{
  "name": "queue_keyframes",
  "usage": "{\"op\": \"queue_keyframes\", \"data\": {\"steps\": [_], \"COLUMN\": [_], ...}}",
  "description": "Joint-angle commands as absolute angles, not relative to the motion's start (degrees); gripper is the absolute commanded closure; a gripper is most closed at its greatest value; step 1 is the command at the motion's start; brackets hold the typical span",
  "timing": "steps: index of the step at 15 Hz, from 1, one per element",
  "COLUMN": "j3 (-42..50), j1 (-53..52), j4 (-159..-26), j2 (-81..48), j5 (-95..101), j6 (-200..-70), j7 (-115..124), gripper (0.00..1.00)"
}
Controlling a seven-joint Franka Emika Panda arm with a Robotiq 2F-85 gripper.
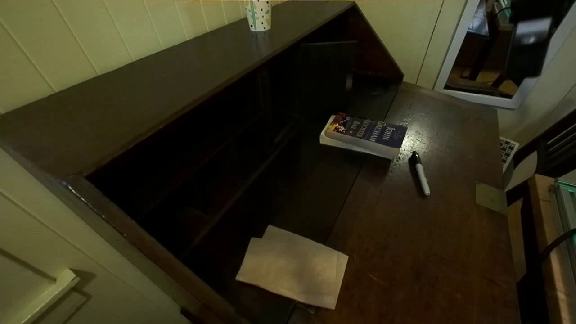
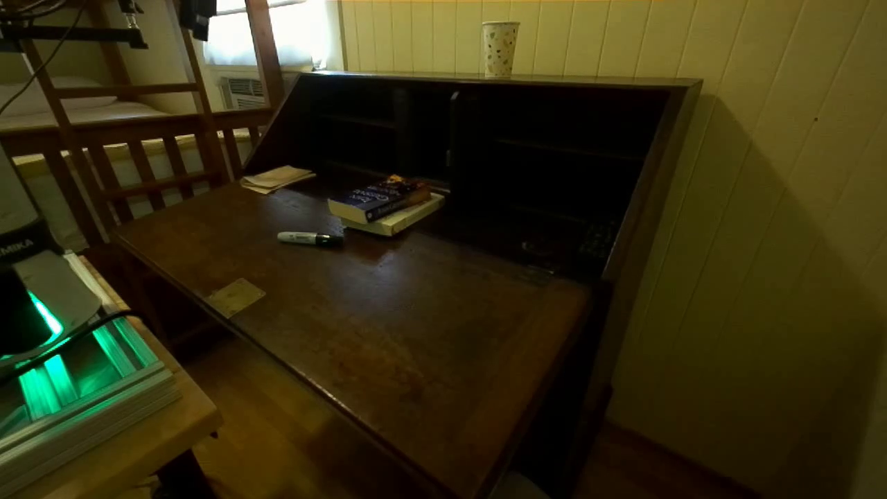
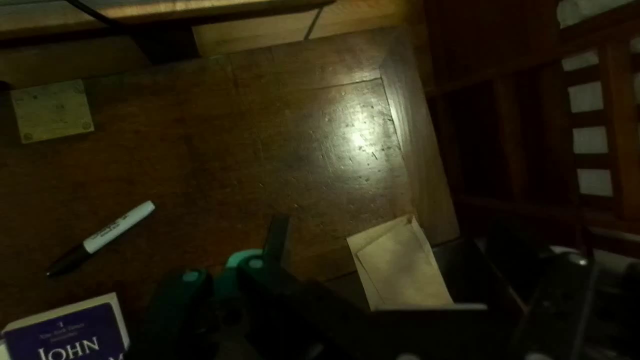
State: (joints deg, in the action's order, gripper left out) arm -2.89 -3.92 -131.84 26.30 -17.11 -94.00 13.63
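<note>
Desk (image 2: 388, 333): open before you.
Books (image 2: 381, 201): two stacked on it, the blue-covered one uppermost.
Marker (image 2: 296, 238): lying near the books, black end nearest them.
Papers (image 2: 274, 179): beyond the marker as you look.
Cup (image 2: 500, 48): upright, on the desk's top.
Plate (image 2: 235, 298): yellowish, by the desk's front edge.
Arm (image 2: 59, 284): cut off by your view's edge.

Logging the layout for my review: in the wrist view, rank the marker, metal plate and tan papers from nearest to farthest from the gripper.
1. Tan papers, lower right of the picture's centre.
2. Marker, out to the left.
3. Metal plate, upper left, at the edge of the desk.
</note>
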Motion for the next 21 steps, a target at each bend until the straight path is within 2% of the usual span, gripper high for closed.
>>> {"op": "queue_keyframes", "data": {"steps": [1,8,21], "j3": [-5.7,-9.0,-8.1], "j1": [-3.0,-2.8,-3.3], "j4": [-133.2,-135.9,-135.2], "j2": [20.9,15.3,14.6], "j5": [-12.7,1.9,-0.3], "j6": [-92.3,-95.9,-95.8], "j7": [14.7,25.0,23.2], "gripper": [0.0,0.0,0.0]}}
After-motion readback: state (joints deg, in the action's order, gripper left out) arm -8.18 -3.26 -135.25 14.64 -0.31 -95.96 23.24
